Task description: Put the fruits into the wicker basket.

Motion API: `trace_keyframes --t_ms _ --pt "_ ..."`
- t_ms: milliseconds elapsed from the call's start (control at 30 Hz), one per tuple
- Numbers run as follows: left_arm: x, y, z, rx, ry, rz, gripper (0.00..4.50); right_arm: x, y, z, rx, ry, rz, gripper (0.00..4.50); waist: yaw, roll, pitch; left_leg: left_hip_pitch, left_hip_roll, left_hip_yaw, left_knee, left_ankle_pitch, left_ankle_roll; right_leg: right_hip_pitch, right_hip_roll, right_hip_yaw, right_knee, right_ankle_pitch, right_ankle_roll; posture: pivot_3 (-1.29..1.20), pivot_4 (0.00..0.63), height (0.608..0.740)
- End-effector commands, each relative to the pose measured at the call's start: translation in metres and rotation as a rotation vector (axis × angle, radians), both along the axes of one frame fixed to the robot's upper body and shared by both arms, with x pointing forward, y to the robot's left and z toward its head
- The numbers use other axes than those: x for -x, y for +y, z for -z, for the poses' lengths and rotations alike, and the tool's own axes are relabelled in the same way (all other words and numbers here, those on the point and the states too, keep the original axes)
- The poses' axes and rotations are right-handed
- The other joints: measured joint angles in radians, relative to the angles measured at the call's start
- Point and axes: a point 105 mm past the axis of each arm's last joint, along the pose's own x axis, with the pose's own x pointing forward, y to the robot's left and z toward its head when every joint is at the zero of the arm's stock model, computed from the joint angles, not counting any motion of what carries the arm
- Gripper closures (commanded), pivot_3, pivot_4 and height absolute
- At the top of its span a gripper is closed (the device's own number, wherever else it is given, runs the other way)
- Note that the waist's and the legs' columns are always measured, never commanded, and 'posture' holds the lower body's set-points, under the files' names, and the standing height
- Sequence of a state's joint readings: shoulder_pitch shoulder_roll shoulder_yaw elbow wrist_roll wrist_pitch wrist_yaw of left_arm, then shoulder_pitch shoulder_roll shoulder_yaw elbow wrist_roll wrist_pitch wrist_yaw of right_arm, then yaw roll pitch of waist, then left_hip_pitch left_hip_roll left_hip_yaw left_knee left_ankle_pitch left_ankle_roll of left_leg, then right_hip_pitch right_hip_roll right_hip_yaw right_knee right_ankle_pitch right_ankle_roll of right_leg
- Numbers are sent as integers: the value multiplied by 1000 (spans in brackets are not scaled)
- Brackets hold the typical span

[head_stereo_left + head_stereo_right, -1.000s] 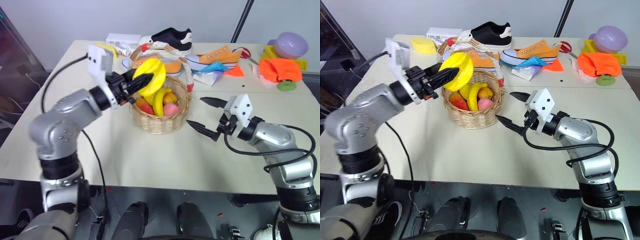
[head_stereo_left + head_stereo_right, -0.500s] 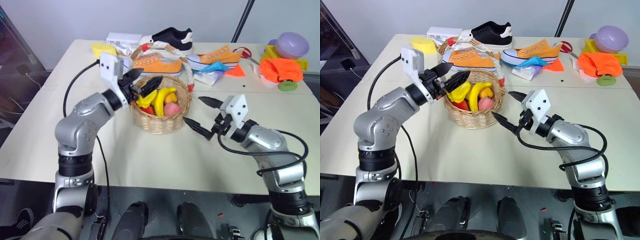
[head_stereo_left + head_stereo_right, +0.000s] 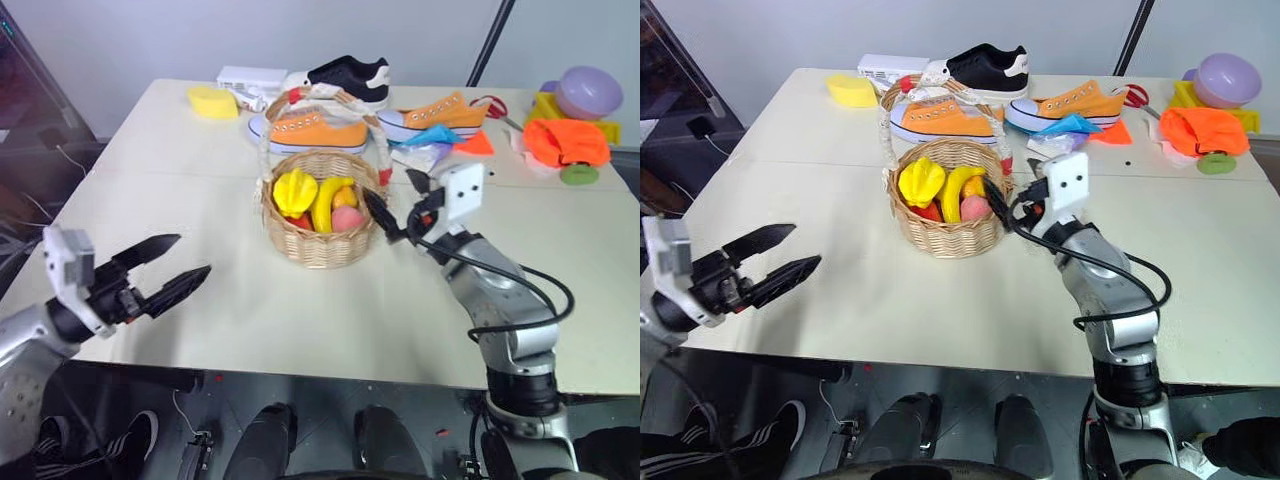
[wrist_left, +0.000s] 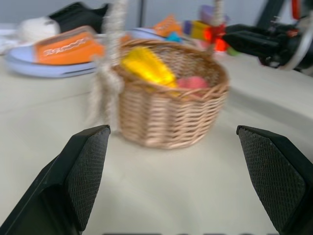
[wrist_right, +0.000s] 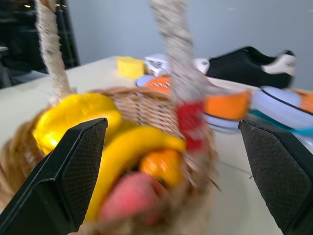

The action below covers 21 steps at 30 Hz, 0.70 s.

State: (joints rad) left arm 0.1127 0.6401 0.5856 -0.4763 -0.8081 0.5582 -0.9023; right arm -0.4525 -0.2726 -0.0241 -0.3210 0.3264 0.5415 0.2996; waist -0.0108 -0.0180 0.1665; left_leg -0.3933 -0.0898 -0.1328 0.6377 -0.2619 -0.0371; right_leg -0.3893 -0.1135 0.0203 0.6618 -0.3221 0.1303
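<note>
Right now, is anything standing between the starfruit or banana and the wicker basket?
Nothing visible does: the starfruit and banana already lie inside the wicker basket. The left gripper is open and apart from it; the right gripper is open beside the rim.

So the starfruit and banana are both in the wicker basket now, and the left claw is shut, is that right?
Not quite. The starfruit and banana are in the wicker basket, but the left claw is open and empty, as the left eye view shows.
</note>
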Motion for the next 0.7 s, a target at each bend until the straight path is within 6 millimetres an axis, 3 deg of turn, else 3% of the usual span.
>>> trace_keyframes --t_ms 33,200,333,500,567,700 --pt "6 -6 -7 -10 -74 -5 62 -9 -2 -12 7 -55 14 0 -3 0 0 1 0 0 -1 0 0 0 0 0 0 0 0 0 150 740" --pt "10 -17 -1 4 -78 -2 62 -18 -3 -14 2 -72 16 0 -10 0 0 1 2 1 -8 2 -3 -1 1 1 1 0 0 0 150 740" --pt "9 -21 -2 6 -90 -4 0 -21 -7 -10 2 -57 24 1225 -9 0 0 1 2 1 -7 2 -4 -1 1 1 1 0 0 0 150 740" --pt "6 -21 -1 10 -85 -7 0 -16 -2 -14 -39 -75 -15 3760 -9 0 0 1 2 1 -7 2 -4 -1 1 1 1 0 0 0 150 740" --pt "5 -21 2 9 -81 -8 0 -14 -2 -14 -36 -76 -16 4493 -9 0 0 1 2 1 -7 2 -4 -1 1 1 1 0 0 0 150 740" --pt "3 -24 2 25 -78 7 0 -11 -4 -15 -44 -83 -14 4493 -8 0 0 1 2 1 -7 2 -4 -1 2 1 1 0 0 0 150 740"
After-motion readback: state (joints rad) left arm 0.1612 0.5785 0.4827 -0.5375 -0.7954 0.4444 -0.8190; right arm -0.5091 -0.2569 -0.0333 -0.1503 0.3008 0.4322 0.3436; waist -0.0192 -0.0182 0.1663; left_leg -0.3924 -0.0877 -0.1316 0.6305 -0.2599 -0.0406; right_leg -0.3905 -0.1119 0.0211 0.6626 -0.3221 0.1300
